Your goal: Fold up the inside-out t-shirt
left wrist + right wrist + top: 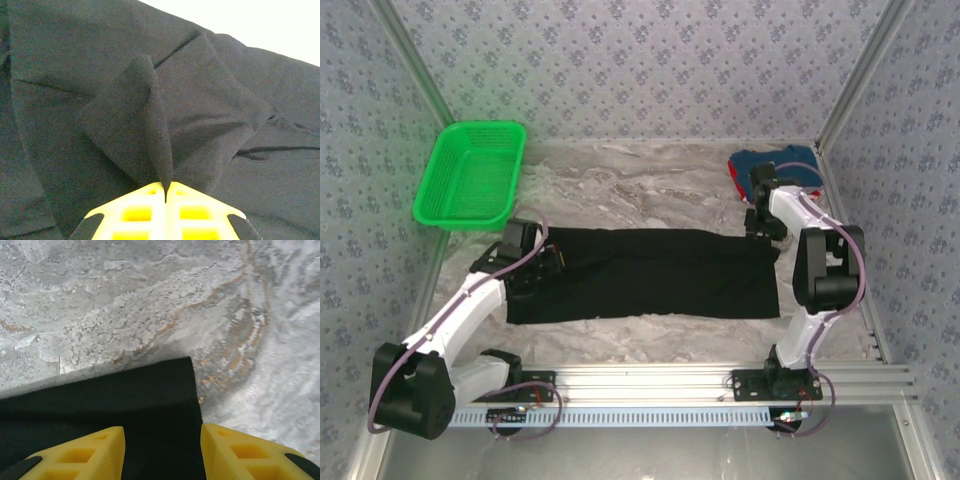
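Note:
The inside-out t-shirt lies as a long black band across the middle of the table. At its left end my left gripper is shut on a pinched-up ridge of the black cloth, which rises between the yellow fingers. My right gripper stands open over the shirt's far right corner. Its yellow fingers are apart with flat cloth below the gap and nothing gripped.
A green basket sits at the back left. A folded blue shirt with red trim lies at the back right, just behind the right arm. Bare marble table stretches between them; a metal rail runs along the front.

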Robot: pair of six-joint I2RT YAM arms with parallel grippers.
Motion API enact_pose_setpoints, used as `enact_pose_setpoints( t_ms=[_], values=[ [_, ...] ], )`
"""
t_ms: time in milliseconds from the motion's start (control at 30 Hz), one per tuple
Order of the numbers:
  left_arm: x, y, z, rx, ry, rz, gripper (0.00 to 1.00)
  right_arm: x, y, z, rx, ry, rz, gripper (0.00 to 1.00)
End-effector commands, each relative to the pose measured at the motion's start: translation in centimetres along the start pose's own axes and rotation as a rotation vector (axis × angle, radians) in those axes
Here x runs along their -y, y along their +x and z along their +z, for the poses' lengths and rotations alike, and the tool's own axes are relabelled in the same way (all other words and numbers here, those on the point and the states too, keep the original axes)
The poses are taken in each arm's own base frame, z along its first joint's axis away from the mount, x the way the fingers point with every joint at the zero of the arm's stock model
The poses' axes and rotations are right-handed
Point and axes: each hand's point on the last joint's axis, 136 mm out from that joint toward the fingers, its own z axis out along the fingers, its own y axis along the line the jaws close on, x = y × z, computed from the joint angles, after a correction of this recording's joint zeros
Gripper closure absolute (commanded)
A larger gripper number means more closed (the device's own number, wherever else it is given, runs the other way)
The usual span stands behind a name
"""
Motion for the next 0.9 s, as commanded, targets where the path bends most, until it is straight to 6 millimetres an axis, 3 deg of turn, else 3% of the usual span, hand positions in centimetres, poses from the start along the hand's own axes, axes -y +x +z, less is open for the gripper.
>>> enact_pose_setpoints(
  t_ms=[0,133,333,433,700,867],
  values=[
    [0.8,-0.5,-0.6,0.005,0.022,0.023,1.0,-1.3,0.5,1.1,-0.055,-0.101,0.017,0.56],
    [0.9,-0.7,-1.2,0.0,0.01,0.031,1.0,-1.7,3.2,1.0,-0.114,-0.159,0.026,0.67],
    [1.1,-1.0,-2.6,0.025,0.019,0.031,1.0,-1.3,8.1,0.1,-0.158,-0.2,0.04,0.69],
    [1.2,-1.2,-3.0,0.03,0.021,0.032,1.0,-0.6,9.3,0.2,-0.174,-0.17,0.048,0.69],
    [2.3,-2.5,-4.4,0.075,0.053,0.038,1.0,1.2,7.0,0.2,-0.123,-0.067,0.062,0.67],
    [2.6,-3.0,-5.3,0.102,0.076,0.024,1.0,1.9,6.1,1.6,-0.135,-0.046,0.093,0.67]
  ],
)
